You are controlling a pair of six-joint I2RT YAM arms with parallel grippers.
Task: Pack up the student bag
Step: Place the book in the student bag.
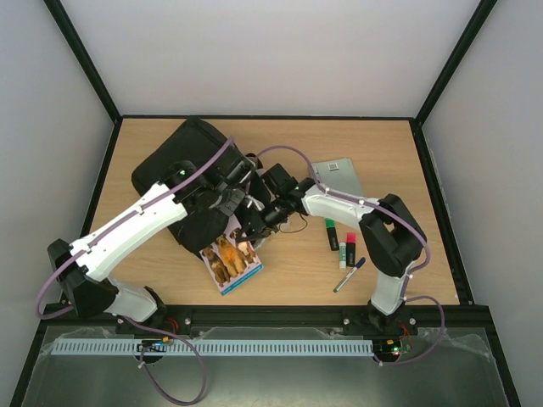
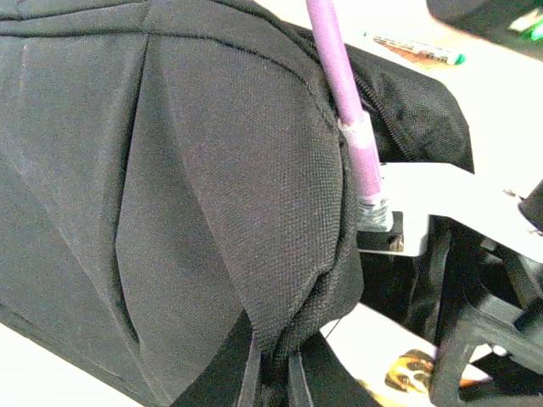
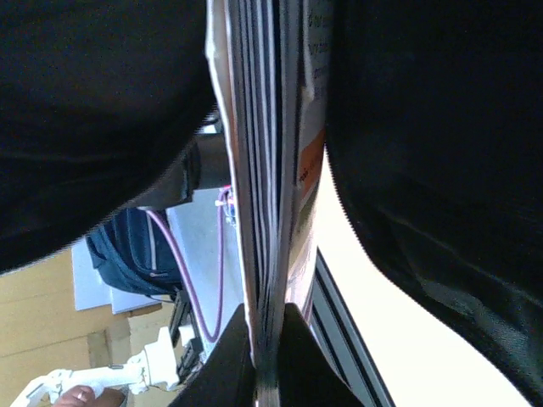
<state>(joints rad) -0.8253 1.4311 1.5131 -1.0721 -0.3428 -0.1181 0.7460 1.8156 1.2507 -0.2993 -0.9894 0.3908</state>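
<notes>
On the left half of the table (image 1: 382,144) the student bag (image 1: 185,151) lies slumped, partly hidden under the left arm (image 1: 136,222). The left jaws are pinched together on its black fabric; the right jaws clamp a picture book (image 1: 231,264), its upper end lost behind them.

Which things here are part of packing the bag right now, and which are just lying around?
In hand: student bag, pinched by left gripper; picture book, clamped in right gripper.
Lying about, untouched: grey flat item, green marker, pink highlighter, green-and-white stick, blue pen.
</notes>
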